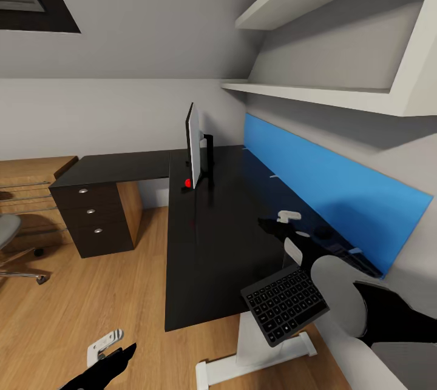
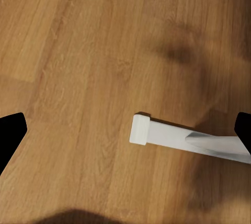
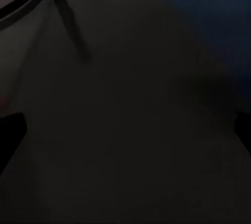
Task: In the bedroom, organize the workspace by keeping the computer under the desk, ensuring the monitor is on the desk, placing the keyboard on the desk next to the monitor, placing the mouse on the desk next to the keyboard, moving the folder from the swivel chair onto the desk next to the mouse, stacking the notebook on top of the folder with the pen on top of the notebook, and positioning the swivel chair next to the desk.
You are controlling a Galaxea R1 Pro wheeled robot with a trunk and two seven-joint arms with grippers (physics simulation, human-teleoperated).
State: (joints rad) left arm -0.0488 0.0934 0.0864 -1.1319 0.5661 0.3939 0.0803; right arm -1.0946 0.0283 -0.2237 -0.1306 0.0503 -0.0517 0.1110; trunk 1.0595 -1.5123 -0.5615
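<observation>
The keyboard (image 1: 285, 304) hangs tilted off the desk's (image 1: 206, 238) near end beside the right arm; whether the right claw (image 1: 285, 229) grips it cannot be told. Slim, stiff and light, it looks best pinched at a long edge.

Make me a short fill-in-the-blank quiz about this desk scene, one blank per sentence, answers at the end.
1. The thin flat monitor stands on the ____ desk top.
2. The slim black-keyed keyboard overhangs the desk's ____ edge.
3. The dark drawer unit has ____ round silver knobs.
4. The long panel on the wall behind the desk is ____.

Missing words: black; near; three; blue
</observation>
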